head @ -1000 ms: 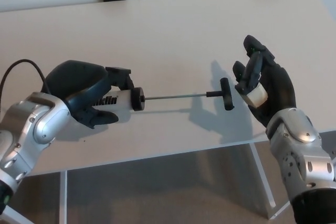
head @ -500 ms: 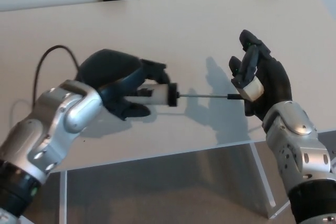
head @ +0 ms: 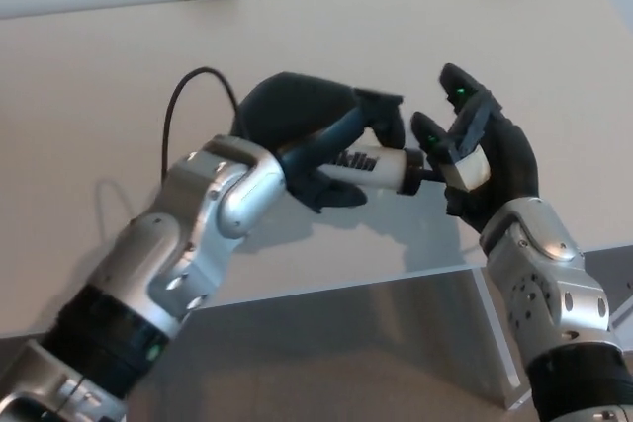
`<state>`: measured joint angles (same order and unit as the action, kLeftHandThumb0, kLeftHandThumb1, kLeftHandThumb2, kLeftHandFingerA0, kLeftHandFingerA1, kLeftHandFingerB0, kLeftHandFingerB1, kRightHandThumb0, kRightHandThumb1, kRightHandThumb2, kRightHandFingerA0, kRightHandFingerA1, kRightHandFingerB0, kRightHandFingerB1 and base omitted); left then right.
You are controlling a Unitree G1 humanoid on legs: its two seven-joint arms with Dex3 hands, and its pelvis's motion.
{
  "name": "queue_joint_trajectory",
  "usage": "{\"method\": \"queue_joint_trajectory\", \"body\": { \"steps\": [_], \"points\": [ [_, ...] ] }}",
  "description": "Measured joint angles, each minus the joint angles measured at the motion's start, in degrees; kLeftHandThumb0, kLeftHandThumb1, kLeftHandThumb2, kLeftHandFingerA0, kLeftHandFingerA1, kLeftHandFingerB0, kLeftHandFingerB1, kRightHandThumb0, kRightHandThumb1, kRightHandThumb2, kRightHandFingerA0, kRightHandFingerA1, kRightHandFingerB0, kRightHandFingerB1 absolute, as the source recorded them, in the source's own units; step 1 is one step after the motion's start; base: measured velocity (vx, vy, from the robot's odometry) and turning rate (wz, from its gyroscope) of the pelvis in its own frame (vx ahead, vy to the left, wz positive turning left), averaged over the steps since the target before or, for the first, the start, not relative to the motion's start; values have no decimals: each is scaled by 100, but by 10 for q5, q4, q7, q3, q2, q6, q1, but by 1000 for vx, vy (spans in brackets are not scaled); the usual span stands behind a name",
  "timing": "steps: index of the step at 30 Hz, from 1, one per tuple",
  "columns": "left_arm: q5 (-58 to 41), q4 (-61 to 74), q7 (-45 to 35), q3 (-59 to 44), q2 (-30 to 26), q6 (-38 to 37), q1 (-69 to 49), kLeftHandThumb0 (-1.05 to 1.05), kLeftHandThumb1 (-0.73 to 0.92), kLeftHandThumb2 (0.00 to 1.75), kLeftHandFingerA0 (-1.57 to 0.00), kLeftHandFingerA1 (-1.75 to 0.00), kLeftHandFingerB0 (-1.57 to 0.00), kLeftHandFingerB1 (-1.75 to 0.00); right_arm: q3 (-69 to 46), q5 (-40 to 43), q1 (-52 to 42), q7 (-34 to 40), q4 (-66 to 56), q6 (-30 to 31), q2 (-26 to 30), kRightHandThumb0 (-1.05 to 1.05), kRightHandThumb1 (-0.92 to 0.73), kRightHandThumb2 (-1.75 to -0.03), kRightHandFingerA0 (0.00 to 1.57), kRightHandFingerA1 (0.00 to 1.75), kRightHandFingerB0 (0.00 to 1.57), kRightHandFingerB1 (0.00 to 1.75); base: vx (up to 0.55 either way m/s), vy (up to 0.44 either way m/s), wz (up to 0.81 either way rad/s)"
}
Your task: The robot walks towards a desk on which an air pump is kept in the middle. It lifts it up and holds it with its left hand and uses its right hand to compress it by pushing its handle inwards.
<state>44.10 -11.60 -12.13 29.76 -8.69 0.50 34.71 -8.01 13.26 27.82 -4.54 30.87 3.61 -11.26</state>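
Pump point(head: 368, 162) up off the desk point(head: 119, 56), frame centre, white barrel gripped in left hand point(head: 307, 130). Right hand point(head: 485, 160) just right, palm on the handle end, fingers point(head: 463, 96) spread, rod barely showing.

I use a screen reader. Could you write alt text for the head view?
The left hand holds a white pump above a beige desk, and the right hand presses against its handle end. Hardly any rod shows between them.
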Motion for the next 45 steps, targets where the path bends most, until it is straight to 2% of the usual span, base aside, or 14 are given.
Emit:
{"method": "queue_joint_trajectory", "body": {
  "steps": [5,6,12,14,15,17,21,22,24,26,27,31,37,45],
  "points": [
    [16,0,5,8,25,25,7,-19,77,66,-83,-167,-61,-127,-49,20,5,18,22,-7,-13,-93,-81,-124,8,16,11,14,0,0,0],
    [18,0,5,9,28,26,7,-23,77,62,-86,-151,-70,-94,-59,26,5,19,25,-6,-16,-89,-68,-115,0,20,6,18,0,0,0],
    [29,2,6,24,53,40,12,-21,73,64,-85,-154,-70,-96,-112,69,8,21,29,-1,-24,-92,-85,-125,4,13,5,11,0,0,0],
    [33,7,6,28,55,43,13,-24,75,61,-78,-173,-69,-86,-119,78,10,23,30,1,-24,-81,-92,-121,0,9,0,2,0,0,0],
    [35,9,6,28,55,45,13,-26,80,64,-79,-168,-71,-57,-114,75,10,25,29,0,-22,-87,-76,-113,12,48,7,27,0,0,0],
    [38,13,6,23,49,47,14,-26,77,64,-81,-165,-72,-55,-91,63,4,26,18,-5,-14,-92,-79,-118,9,27,8,15,0,0,0],
    [37,16,6,14,40,47,14,-32,60,70,-96,-154,-72,-66,-93,76,-2,18,-10,2,-17,-93,-86,-125,0,9,0,7,0,0,0],
    [36,16,6,10,36,47,14,-21,76,65,-76,-162,-68,-102,-93,80,-3,14,-19,5,-16,-98,-86,-125,0,6,0,4,0,0,0],
    [33,15,7,1,23,42,14,-27,60,91,-102,-133,-70,-101,-85,81,-9,5,-33,6,-9,-101,-90,-127,0,3,0,2,0,0,0],
    [29,7,10,-14,-4,32,14,-27,60,91,-102,-133,-70,-101,-79,80,-20,-9,-55,8,13,-101,-90,-127,0,3,0,2,0,0,0],
    [28,3,11,-20,-14,30,14,-19,81,63,-75,-168,-59,-127,-78,81,-25,-15,-65,9,23,-99,-89,-126,0,5,0,3,0,0,0],
    [23,-14,15,-41,-55,20,14,-20,80,63,-76,-167,-73,-88,-76,82,-45,-39,-103,13,67,-97,-90,-126,0,5,0,3,0,0,0],
    [14,-38,26,-57,-81,0,8,-16,82,60,-71,-171,-61,-118,-81,91,-84,-65,-171,26,117,-97,-86,-122,0,6,0,4,0,0,0],
    [2,-61,45,-63,-98,-25,-13,-14,80,59,-70,-175,-56,-120,-91,102,-140,-85,-262,47,168,-85,-78,-119,0,17,0,14,0,0,0]
  ]
}}
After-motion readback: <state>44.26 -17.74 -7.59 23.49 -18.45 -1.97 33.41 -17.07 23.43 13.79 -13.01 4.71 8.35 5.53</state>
